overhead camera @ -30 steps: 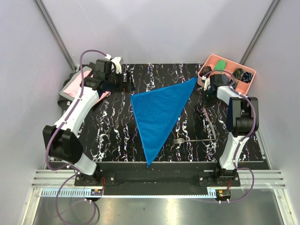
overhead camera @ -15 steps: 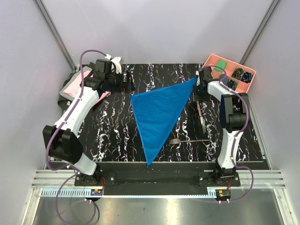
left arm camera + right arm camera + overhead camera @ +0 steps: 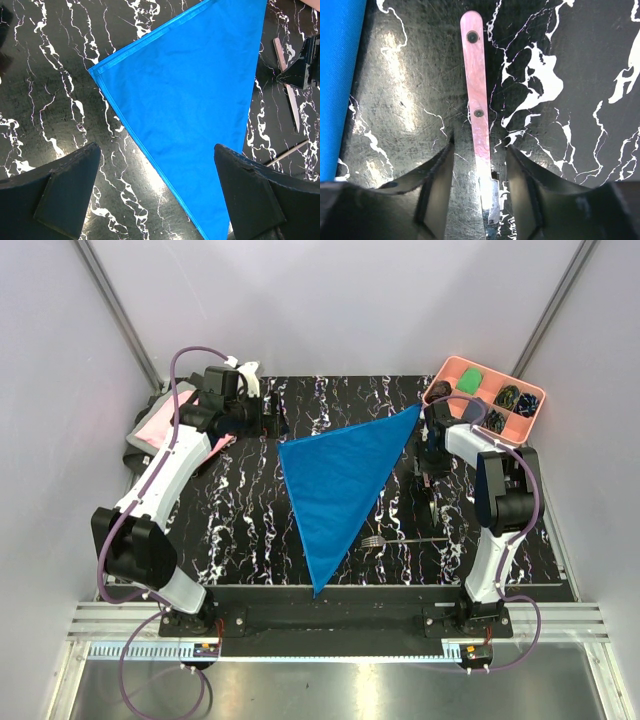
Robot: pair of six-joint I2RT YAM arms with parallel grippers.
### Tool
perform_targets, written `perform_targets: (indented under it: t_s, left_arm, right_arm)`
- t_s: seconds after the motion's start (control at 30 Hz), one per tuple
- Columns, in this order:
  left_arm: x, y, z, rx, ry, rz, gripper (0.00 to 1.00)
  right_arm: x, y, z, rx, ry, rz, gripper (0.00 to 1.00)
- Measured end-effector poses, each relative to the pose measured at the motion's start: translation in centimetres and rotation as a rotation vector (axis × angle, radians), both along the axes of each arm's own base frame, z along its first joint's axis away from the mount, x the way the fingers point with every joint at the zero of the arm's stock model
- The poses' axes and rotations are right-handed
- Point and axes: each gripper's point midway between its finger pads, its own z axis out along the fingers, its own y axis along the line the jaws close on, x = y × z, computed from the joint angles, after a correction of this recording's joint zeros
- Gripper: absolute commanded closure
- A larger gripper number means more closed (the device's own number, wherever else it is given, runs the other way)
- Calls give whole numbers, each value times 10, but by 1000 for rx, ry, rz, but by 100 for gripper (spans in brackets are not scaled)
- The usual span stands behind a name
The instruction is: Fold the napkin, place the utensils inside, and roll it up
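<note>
Right pincer [image 3: 481, 150]: the jaws stand partly apart, with one dark finger [image 3: 437, 185] on either side of the knife [image 3: 476, 90]. The gap is a little wider than the knife. I cannot tell if the pads touch it, and nothing is lifted. My right wrist view gives the detail: a flat pink handle with a rounded end and two dark rivets, pointing away from the pincer. The bright metal blade starts between the fingertips. The table [image 3: 580, 100] is glossy black with white marble veins and fine scratches. Left pincer [image 3: 156, 150]: the jaws stand wide apart and hold nothing. It hangs over a long hemmed edge of the napkin [image 3: 200, 100], a smooth royal-blue cloth lying flat as a triangle. A stitched border shows along two of its sides. One point of the triangle reaches toward the right pincer, with the knife just beyond that side of the cloth. Only the overhead view shows the whole fork [image 3: 400, 539], thin and silver. It lies on the near side of the right pincer with its tines just beside the napkin's edge. The same view also shows a salmon-pink compartment tray [image 3: 500, 375] just past the right pincer, and a pink cloth [image 3: 155, 425] beside my left arm.
</note>
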Motion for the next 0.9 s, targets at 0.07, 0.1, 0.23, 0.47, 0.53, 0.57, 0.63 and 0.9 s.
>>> perform_targets:
  t_s: [0.07, 0.1, 0.23, 0.47, 0.53, 0.57, 0.63, 0.9]
  left_arm:
    - [0, 0, 0, -1, 0, -1, 1]
    - [0, 0, 0, -1, 0, -1, 1]
    - [0, -1, 0, -5, 2, -2, 1]
    - [-1, -1, 0, -6, 3, -2, 1]
    - [-1, -1, 0, -6, 3, -2, 1]
    - [-1, -1, 0, -6, 3, -2, 1]
    - [-1, -1, 0, -6, 3, -2, 1]
    - [-2, -2, 2, -17, 4, -3, 1]
  right_arm:
    - [-1, 1, 0, 0, 3, 6, 59]
    - [-1, 1, 0, -1, 3, 10, 63]
    - [-2, 2, 0, -7, 6, 21, 87]
    - [-4, -1, 1, -28, 15, 13, 100]
    - [-8, -4, 3, -42, 38, -4, 100]
    - [-10, -4, 4, -43, 47, -13, 100]
    - [-11, -3, 11, -36, 63, -39, 100]
    - [10, 30, 52, 131, -7, -185, 100]
